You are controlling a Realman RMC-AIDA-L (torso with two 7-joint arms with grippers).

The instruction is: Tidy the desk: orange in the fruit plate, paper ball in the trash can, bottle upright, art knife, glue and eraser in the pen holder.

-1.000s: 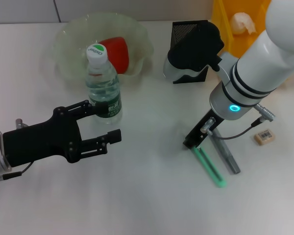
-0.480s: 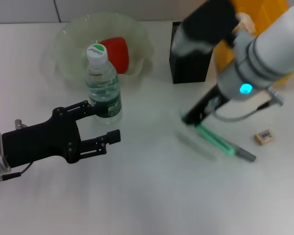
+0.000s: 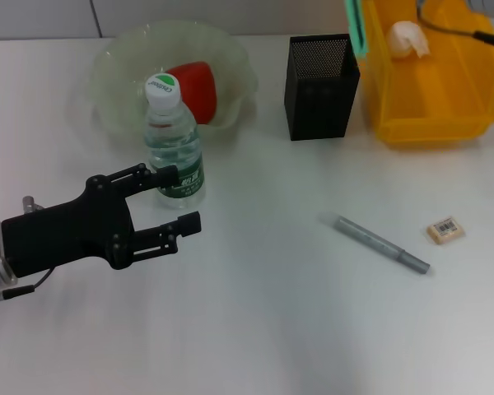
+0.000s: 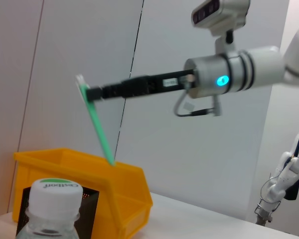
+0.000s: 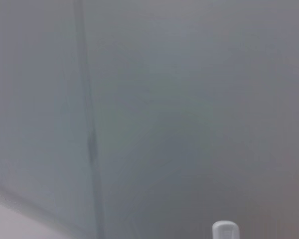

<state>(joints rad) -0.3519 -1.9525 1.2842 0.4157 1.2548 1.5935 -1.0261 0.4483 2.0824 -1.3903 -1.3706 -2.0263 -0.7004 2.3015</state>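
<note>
My right gripper [image 4: 89, 93] is shut on the top end of the green art knife [image 4: 97, 127], holding it in the air. In the head view only the knife's tip [image 3: 356, 25] shows, above the gap between the black mesh pen holder [image 3: 319, 76] and the yellow trash can [image 3: 428, 90]. The paper ball [image 3: 409, 37] lies in that can. The orange [image 3: 193, 86] sits in the translucent fruit plate [image 3: 123, 58]. The bottle [image 3: 174, 148] stands upright. Beside it my left gripper [image 3: 181, 199] is open, its far finger at the label. The grey glue [image 3: 383, 244] and the eraser [image 3: 445, 230] lie on the desk.
The white desk stretches bare in front of the left arm and around the glue stick. The right arm [image 4: 234, 77] reaches high across the back. A grey wall fills the right wrist view.
The right arm has lifted the green art knife off the desk and swung it up and back toward the pen holder. The grey glue turned on the desk. The left gripper barely moved.
</note>
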